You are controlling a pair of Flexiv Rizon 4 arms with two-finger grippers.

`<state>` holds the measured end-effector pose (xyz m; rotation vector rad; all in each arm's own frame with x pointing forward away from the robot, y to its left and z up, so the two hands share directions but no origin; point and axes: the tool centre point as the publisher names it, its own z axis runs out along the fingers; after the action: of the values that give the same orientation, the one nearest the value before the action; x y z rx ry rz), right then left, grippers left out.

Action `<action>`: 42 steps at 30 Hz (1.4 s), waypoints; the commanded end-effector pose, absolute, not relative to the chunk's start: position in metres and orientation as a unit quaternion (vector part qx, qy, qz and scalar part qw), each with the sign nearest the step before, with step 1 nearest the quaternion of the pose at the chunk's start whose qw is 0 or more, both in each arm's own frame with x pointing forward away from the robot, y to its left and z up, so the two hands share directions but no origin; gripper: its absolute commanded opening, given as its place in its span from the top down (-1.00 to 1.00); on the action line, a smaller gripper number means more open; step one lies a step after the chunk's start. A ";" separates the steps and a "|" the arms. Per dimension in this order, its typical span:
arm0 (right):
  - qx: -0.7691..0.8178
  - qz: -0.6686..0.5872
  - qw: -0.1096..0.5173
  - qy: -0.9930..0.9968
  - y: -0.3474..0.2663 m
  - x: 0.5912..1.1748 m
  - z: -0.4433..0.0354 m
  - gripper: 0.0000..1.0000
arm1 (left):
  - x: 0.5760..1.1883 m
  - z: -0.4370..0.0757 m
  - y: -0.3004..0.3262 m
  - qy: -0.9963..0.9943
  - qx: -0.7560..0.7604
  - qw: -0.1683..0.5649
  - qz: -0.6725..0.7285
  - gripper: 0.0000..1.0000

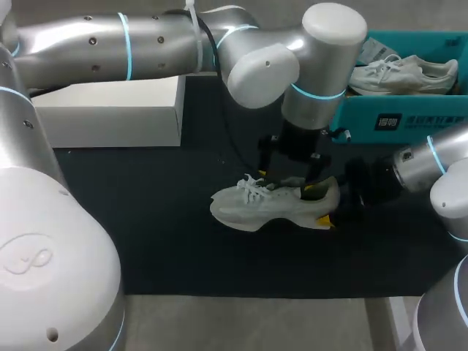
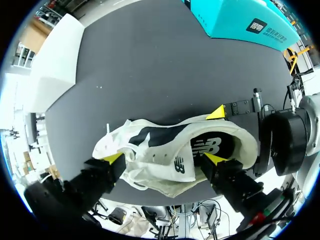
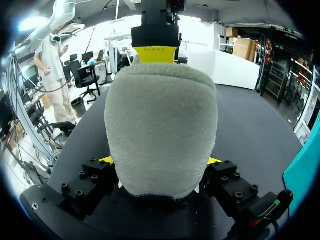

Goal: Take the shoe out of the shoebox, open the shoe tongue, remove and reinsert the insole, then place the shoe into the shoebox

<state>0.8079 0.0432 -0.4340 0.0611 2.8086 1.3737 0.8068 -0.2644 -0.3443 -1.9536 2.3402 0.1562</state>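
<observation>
A pale grey-white shoe (image 1: 263, 206) stands upright on the dark mat, toe to the left. My right gripper (image 1: 330, 205) comes in from the right and is shut on its heel; in the right wrist view the fuzzy heel (image 3: 162, 130) fills the gap between the yellow tips of this gripper (image 3: 160, 161). My left gripper (image 1: 292, 175) hangs over the shoe's mouth, open. In the left wrist view the left gripper (image 2: 165, 159) straddles the tongue and laces of the shoe (image 2: 150, 155). One tip is by the laces, the other over the dark insole (image 2: 210, 146).
A teal shoebox (image 1: 398, 117) stands at the back right with a second pale shoe (image 1: 402, 73) inside. A white box lid (image 1: 117, 110) lies at the back left. The mat's front edge runs below the shoe.
</observation>
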 end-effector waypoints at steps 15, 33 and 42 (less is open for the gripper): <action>0.020 0.439 0.008 0.898 0.046 0.810 -0.437 1.00 | 0.798 -0.322 -0.220 0.721 -0.689 0.026 0.069 -0.56; 0.020 0.439 0.008 0.898 0.046 0.810 -0.437 1.00 | 0.792 -0.314 -0.233 0.763 -0.638 -0.105 0.022 1.00; 0.020 0.439 0.008 0.898 0.046 0.810 -0.437 1.00 | 0.790 -0.293 -0.206 0.772 -0.612 -0.164 -0.053 1.00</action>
<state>0.8081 0.0433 -0.4340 0.0611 2.8086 1.3737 0.7973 -0.2296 -0.3002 -2.0901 2.6623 0.0180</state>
